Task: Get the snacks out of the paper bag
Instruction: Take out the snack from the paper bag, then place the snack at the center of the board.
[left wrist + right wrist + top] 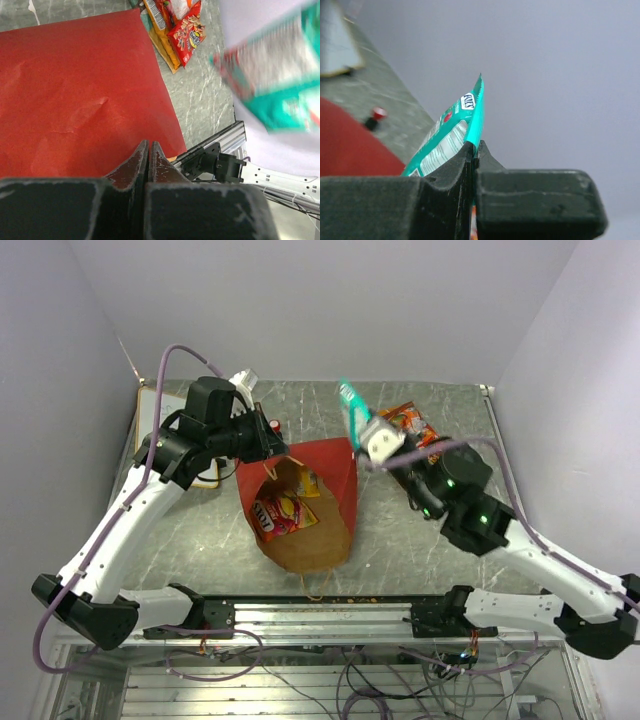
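Clamping a teal foil packet [451,140] in the right gripper [474,148], jaws shut tight on its lower edge, and holding it upright in the air by the far right corner of the paper bag [330,480]. Making out a small white badge with dark letters near the packet's top and white print panels lower down, all too blurred for reading. Catching it in the left wrist view only as a teal and red smear, no word legible.

Seeing the bag open on the grey marbled table [390,535] between the two arms, red outside, brown kraft inside, mouth turned toward the arm bases, thin loop handles at the rim. Finding two snacks inside it: a red packet [283,512] bearing a yellow mark, lettering too small for reading, and a yellow-orange packet [306,481] just beyond it, deeper in.

Keeping the left gripper [272,452] at the middle of the bag's raised rim, jaws pressed together over the red paper; not managing to tell whether any paper is pinched between them.

Finding a heap of red and orange packets [412,425] out on the table beyond the right gripper, touching one another, apart from the bag. Noting flame-coloured snack art on the red one and a strip of fine print on the orange one, brand names not readable.

Spotting a small black knob [274,426] with a red cap standing near the left gripper.
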Robot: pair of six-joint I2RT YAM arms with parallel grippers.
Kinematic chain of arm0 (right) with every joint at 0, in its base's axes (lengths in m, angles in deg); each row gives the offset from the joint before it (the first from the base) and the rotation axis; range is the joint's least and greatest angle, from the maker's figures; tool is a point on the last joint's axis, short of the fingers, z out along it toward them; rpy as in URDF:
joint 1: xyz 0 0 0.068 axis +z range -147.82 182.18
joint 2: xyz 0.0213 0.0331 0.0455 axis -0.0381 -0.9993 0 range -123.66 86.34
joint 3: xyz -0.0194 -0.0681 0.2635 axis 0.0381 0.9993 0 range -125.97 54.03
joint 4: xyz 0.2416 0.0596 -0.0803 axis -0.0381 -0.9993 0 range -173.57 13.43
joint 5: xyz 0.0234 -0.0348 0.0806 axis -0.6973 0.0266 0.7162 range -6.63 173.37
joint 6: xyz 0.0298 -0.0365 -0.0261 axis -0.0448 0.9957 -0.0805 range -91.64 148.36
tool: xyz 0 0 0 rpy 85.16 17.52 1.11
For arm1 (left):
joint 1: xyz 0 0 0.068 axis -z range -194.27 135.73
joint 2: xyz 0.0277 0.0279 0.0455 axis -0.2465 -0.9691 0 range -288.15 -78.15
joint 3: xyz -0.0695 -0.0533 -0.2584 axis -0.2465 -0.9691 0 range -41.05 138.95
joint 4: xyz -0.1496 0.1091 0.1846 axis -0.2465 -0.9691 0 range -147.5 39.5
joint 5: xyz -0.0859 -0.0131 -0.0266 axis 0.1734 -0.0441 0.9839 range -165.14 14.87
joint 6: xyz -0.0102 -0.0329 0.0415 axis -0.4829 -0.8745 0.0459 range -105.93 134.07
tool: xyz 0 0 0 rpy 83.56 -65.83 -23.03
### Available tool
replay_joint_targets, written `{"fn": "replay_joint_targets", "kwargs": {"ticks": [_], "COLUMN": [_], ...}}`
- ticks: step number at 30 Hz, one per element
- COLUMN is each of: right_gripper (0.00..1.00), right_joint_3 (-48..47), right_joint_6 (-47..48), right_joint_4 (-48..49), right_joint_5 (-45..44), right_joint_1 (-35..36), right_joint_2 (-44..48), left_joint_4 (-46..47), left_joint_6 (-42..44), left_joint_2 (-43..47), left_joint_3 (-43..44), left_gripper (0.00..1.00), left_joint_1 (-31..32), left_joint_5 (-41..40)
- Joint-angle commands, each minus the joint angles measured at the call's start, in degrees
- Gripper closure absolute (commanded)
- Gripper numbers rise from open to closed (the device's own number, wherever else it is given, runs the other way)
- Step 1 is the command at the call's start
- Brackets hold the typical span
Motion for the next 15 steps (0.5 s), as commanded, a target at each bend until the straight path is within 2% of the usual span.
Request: {"fn": "replay_joint_targets", "kwargs": {"ticks": [1, 8, 15], "right_gripper": [1.00, 1.00, 1.00], "right_joint_3": [-1.64, -4.46, -4.32], "right_joint_6": [-6.05, -14.57, -18.60], "right_joint_4": [10.92, 7.86, 4.53], "right_joint_5": [-6.66, -4.44, -5.40], "right_joint_1": [-12.84, -29.11, -40.27], "right_joint_2": [-4.30, -15.42, -23.62], "left_joint_4": [0.64, 1.42, 1.77], "left_joint_6": [-0.07, -0.29, -0.73], "left_joint_2": [1.58, 1.04, -0.42], "left_joint_3": [-0.83, 0.03, 0.76], "left_gripper": [0.93, 0.93, 0.93], "left_joint_1": [-0.83, -0.91, -0.97], "left_joint_5": [0.70, 1.45, 3.85]}}
